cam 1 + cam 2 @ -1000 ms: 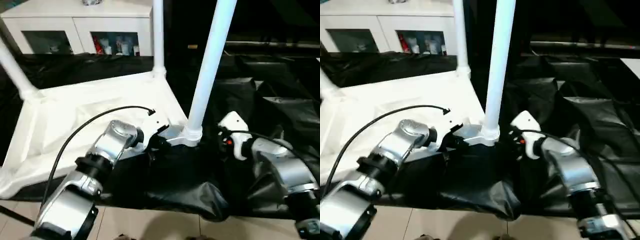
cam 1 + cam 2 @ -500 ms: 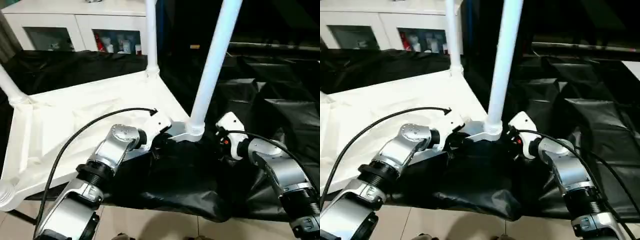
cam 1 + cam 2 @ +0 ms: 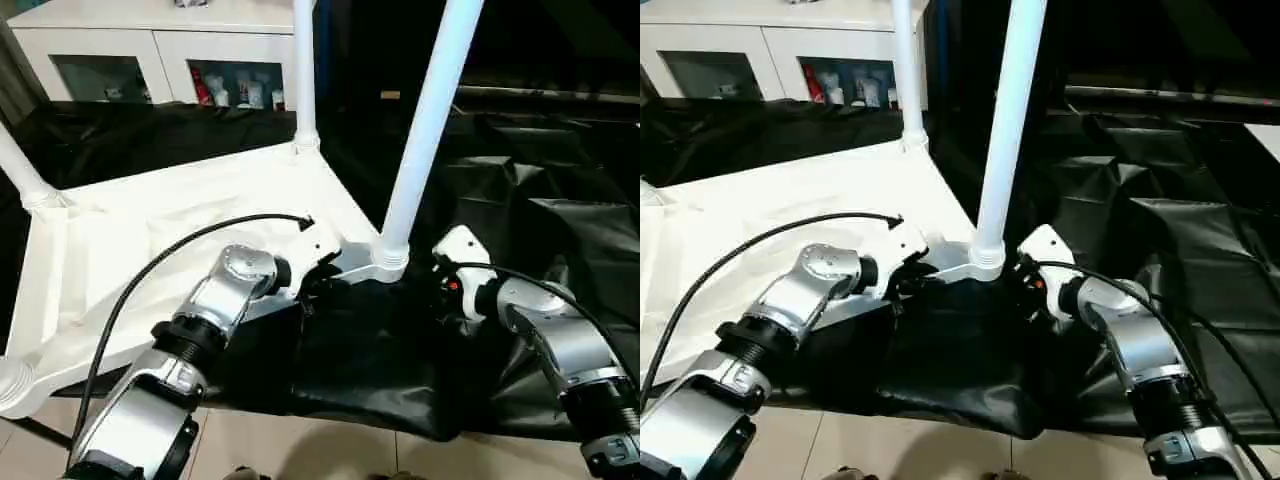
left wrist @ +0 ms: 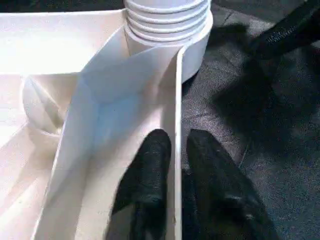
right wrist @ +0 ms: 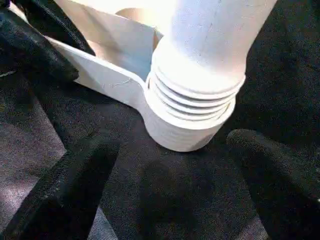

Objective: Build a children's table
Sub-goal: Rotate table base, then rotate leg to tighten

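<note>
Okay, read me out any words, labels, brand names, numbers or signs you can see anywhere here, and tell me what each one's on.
No text can be read anywhere.
Tabletop, near leg and its corner socket: plain white, unmarked.
Items behind the cabinet glass doors: any labels are too small and blurred to read.
Small amber patch in the dark background: too small to read.

A crumpled black plastic sheet [image 3: 520,210] spreads under and ahead of both pincers. Well beyond them stands a white cabinet [image 3: 160,50] with glass doors; small items, some red, sit behind the glass [image 3: 235,90]. Pale floor tiles [image 3: 330,450] lie nearest the camera.
</note>
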